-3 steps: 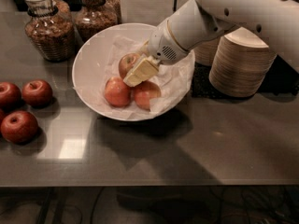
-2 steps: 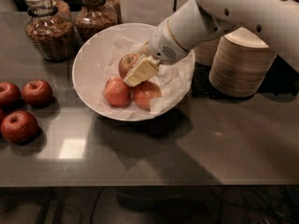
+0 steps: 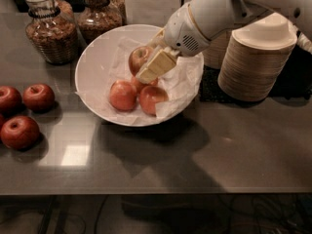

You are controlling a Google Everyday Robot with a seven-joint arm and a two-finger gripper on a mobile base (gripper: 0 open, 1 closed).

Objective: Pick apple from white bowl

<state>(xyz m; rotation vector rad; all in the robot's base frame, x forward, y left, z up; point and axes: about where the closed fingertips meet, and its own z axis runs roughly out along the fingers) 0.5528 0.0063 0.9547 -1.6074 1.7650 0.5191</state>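
Gripper [image 3: 150, 68] inside white bowl [image 3: 92, 67], against the apple [image 3: 138, 58] on its right side; grip state: holding it. Apple round, no long axis, stem direction unclear.

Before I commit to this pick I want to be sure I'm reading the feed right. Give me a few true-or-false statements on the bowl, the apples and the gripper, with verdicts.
1. The gripper is down inside the white bowl, right beside the apple. True.
2. The white bowl holds one apple only. False: two paler apples lie nearer the camera in it as well.
3. Dark red apples sit on the table, at the picture's left. True.
4. The stacked beige bowls stand at the picture's left. False: they stand at its right.
5. The apple is outside the bowl. False: it is within the rim, lifted off the crinkled paper.
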